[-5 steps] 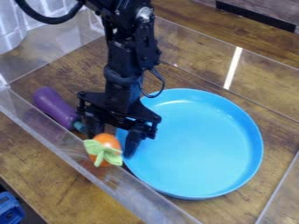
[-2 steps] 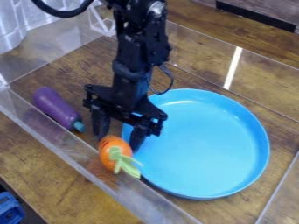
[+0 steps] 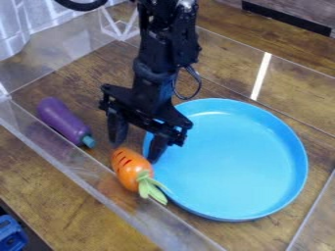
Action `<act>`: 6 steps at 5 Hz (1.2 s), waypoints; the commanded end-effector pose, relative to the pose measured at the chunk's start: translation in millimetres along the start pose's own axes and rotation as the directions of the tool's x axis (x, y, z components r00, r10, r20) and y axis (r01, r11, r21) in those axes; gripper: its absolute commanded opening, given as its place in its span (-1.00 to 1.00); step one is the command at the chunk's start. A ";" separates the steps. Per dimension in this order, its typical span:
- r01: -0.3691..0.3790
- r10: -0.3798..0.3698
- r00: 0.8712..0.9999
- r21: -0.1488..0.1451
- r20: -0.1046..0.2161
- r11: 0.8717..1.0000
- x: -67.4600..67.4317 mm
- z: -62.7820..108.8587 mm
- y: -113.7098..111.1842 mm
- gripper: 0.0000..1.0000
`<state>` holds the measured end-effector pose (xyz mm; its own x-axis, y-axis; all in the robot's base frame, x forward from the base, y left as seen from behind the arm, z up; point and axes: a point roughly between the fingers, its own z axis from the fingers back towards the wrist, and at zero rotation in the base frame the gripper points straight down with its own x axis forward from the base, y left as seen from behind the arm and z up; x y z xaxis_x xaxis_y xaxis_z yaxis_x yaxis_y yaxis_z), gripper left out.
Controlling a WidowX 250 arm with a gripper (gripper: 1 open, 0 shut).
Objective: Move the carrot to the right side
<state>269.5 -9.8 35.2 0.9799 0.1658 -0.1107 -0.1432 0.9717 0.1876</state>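
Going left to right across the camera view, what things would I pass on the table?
Purple eggplant → carrot → gripper, just above and right of the carrot → blue plate.

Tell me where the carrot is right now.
In the camera view the carrot lies on the wooden table, lower centre, against the blue plate's left rim, just below the gripper, with the purple eggplant off to its upper left.
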 end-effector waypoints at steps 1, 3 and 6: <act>0.011 -0.012 0.999 0.008 0.031 1.000 7.2 2.3 -0.1 1.00; 0.025 -0.026 1.000 0.032 0.016 0.999 11.3 -11.9 1.7 1.00; 0.042 -0.042 0.999 0.068 -0.006 0.997 15.5 -22.7 9.9 -1.00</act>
<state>283.6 -2.4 20.9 0.9884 0.1153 -0.0991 -0.0897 0.9686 0.2321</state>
